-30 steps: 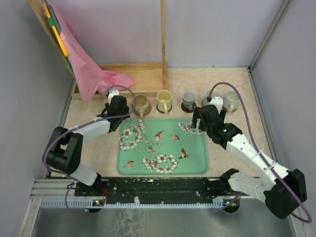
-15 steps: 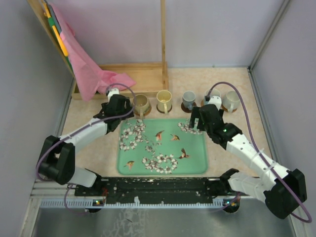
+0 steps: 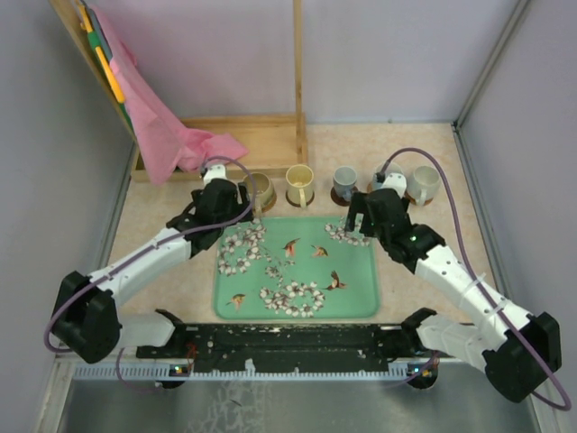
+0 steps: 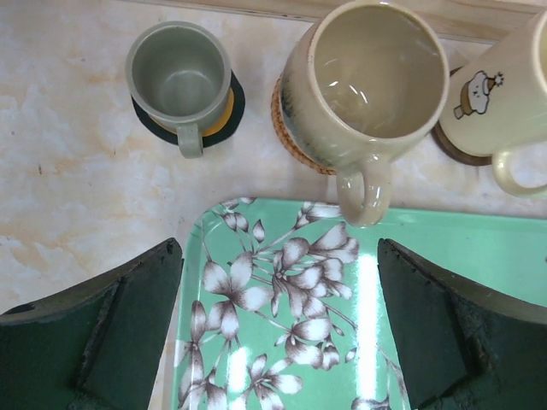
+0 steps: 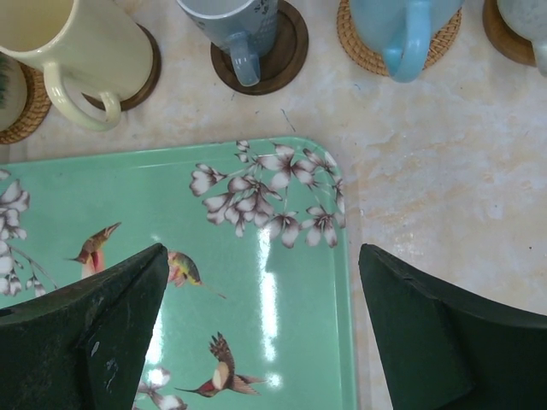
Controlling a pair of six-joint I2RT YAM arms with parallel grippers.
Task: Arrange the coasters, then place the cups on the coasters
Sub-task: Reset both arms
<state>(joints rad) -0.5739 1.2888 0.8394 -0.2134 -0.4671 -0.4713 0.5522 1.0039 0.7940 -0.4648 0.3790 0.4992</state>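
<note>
Left claw point(image 4: 278, 256) and right claw point(image 5: 261, 256) are both spread wide w/ nothing pinched, over the back corners of the green tray point(image 4: 479, 256). The cups point(image 4: 376, 81) stand in a row on the table point(image 4: 68, 196) behind it. Each is on a coaster point(image 4: 237, 90), I think, so the table stays dry. No drink in them.

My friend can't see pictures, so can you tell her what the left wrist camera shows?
Three mugs stand on coasters beyond a green flowered tray: a small grey mug at left, a big tan mug in the middle, a cream mug at right. The left gripper has its dark jaws wide apart, empty.
</note>
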